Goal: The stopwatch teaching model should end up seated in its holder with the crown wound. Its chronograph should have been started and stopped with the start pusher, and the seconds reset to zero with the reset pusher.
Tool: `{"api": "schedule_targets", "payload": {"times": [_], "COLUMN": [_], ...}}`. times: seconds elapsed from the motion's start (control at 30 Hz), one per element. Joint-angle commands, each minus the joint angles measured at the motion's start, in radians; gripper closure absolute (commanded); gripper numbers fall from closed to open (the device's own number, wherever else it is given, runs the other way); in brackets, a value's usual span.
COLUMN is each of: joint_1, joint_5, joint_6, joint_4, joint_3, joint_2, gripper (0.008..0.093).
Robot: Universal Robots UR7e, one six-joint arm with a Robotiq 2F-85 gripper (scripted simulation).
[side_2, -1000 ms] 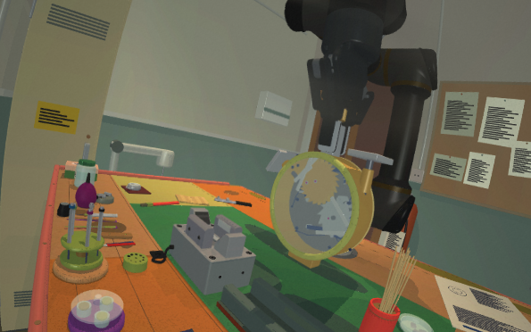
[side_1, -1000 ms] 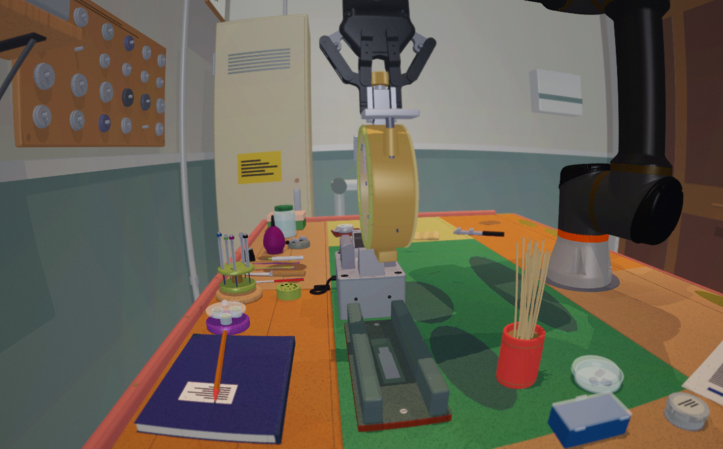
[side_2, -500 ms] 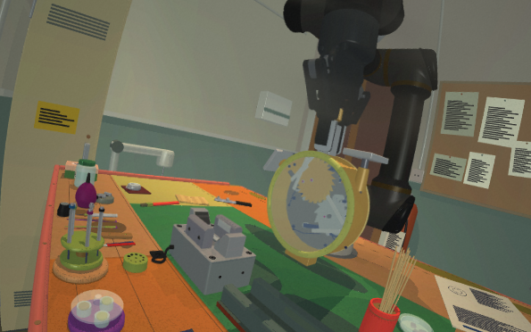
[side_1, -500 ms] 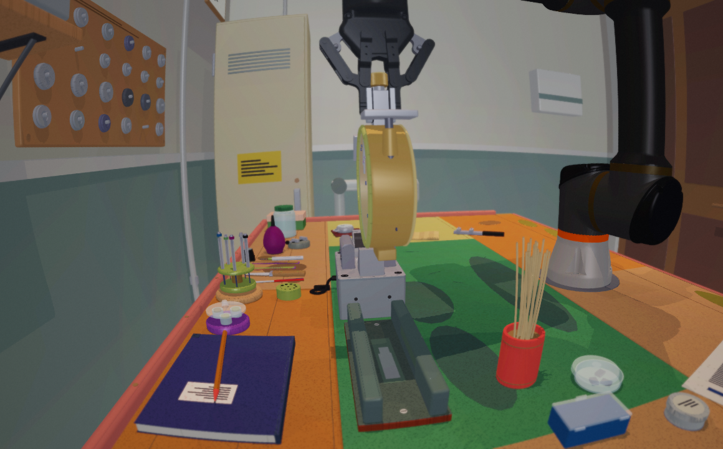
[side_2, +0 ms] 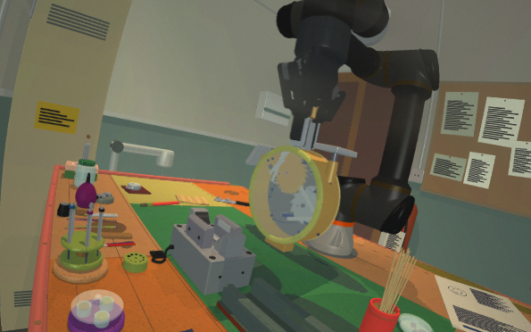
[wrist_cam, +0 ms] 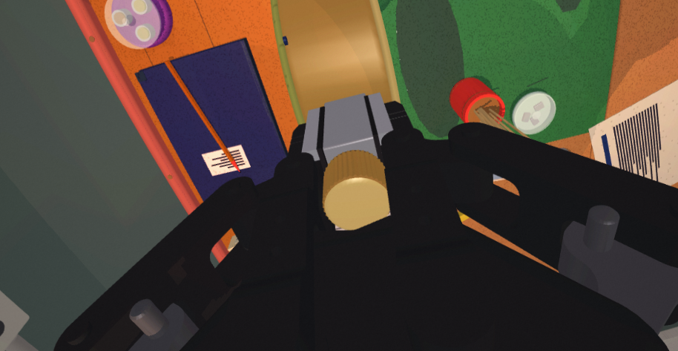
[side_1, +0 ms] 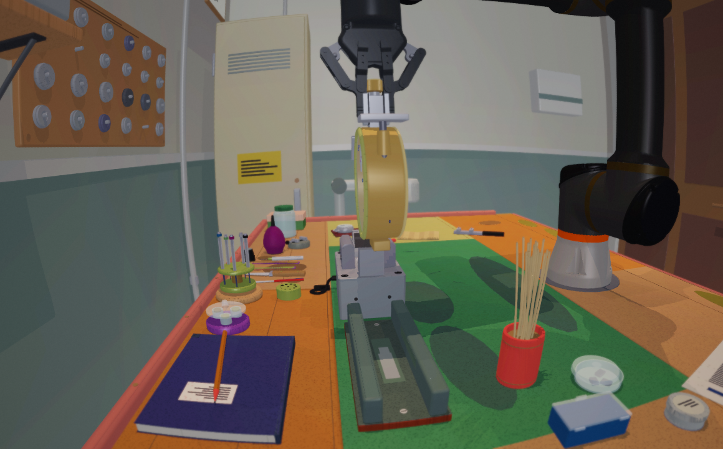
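Note:
My gripper (side_1: 374, 103) (side_2: 309, 129) (wrist_cam: 348, 126) points straight down above the middle of the bench. The stopwatch model (side_1: 381, 187) (side_2: 297, 201) hangs upright from it, held by the grey neck under the brass crown (side_1: 374, 85) (wrist_cam: 355, 197). The model is a large brass disc with a clear face showing gears. Its foot hangs well above the bench, in front of the grey holder block (side_1: 369, 279) (side_2: 213, 252), which has an open slot on top. A brass pusher (side_1: 384, 142) (side_2: 332, 172) sticks out under a grey crossbar near the top.
Behind the work stand a cream cabinet (side_1: 264, 111) and the arm's base (side_1: 582, 262). In front of the holder lies a grey rail fixture (side_1: 395, 366). A red cup of sticks (side_1: 522, 349) stands to the right. A tool stand (side_1: 236, 273) and a blue notebook (side_1: 225, 385) sit left.

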Motion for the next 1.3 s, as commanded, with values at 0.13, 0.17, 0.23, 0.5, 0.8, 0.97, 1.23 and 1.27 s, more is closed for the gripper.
{"api": "schedule_targets", "payload": {"times": [0.13, 0.17, 0.23, 0.5, 0.8, 0.97, 1.23, 1.27], "joint_1": [-0.047, -0.057, -0.079, -0.168, -0.261, -0.302, -0.347, -0.351], "joint_5": [0.000, 0.000, 0.000, 0.000, 0.000, 0.000, 0.000, 0.000], "joint_6": [-0.047, -0.057, -0.078, -0.167, -0.261, -0.302, -0.347, -0.351], "joint_4": [-0.001, -0.001, 0.000, 0.003, 0.005, 0.006, 0.006, 0.006], "joint_3": [0.013, 0.017, 0.023, 0.044, 0.058, 0.062, 0.064, 0.064], "joint_2": [-0.020, -0.023, -0.030, -0.054, -0.070, -0.074, -0.077, -0.077], "gripper": [0.0934, 0.0934, 0.0934, 0.0934, 0.0934, 0.0934, 0.0934, 0.0934]}}
